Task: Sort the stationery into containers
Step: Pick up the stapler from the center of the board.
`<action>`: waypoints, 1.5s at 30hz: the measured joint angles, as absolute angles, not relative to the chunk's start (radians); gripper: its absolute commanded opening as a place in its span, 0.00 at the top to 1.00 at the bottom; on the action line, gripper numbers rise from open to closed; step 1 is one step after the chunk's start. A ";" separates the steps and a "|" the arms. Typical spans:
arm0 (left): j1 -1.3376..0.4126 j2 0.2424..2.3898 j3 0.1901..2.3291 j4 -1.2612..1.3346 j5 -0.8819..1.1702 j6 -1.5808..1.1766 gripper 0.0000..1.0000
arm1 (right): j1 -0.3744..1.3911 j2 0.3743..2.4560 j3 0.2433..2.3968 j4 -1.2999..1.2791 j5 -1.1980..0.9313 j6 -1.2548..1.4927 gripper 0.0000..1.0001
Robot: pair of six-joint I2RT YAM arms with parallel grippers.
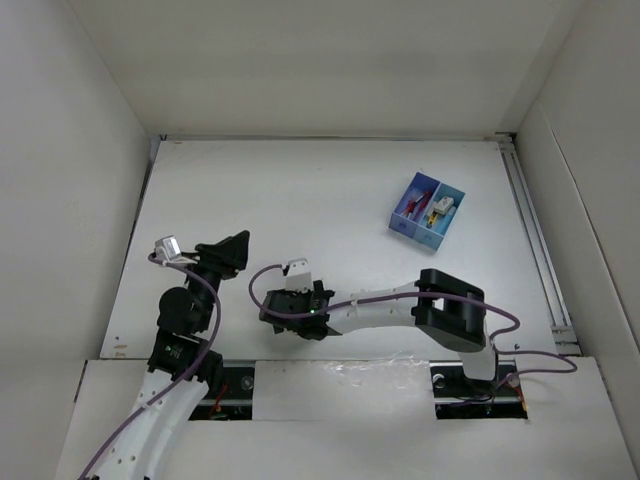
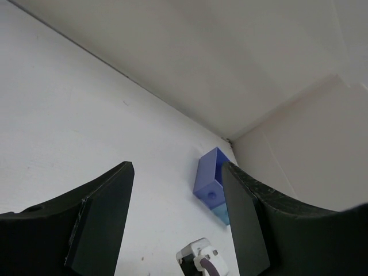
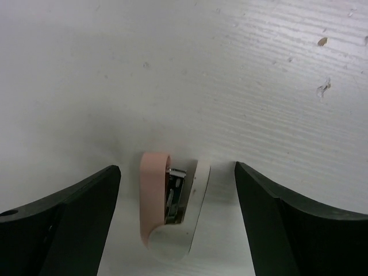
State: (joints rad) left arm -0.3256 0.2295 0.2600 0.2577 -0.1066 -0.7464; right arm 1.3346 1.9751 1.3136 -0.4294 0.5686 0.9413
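Note:
The two-compartment box (image 1: 427,210) stands at the far right of the table, with small yellow, pink and pale pieces in its light blue half. It also shows in the left wrist view (image 2: 210,185). A small pink-and-white stapler (image 1: 297,268) lies on the table. In the right wrist view the stapler (image 3: 167,213) lies on its side between my right gripper's (image 3: 177,170) open fingers, touching neither. My right gripper (image 1: 295,287) is low over the table. My left gripper (image 1: 233,252) is open and empty, to the left of the stapler (image 2: 202,259). No pens or erasers lie loose on the table.
White walls enclose the table on the left, back and right. A metal rail (image 1: 535,250) runs along the right edge. Purple cables loop around both arms.

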 measured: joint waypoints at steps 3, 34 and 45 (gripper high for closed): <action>-0.326 0.278 0.260 0.254 -0.105 -0.746 0.41 | 1.335 2.010 1.351 -0.442 0.612 0.952 0.18; -0.326 0.363 0.260 0.273 -0.048 -0.745 0.40 | 1.127 1.742 1.154 -0.461 0.666 1.006 0.85; -0.326 0.519 0.262 0.331 0.043 -0.735 0.40 | 0.624 1.469 1.097 -0.355 0.650 0.949 0.85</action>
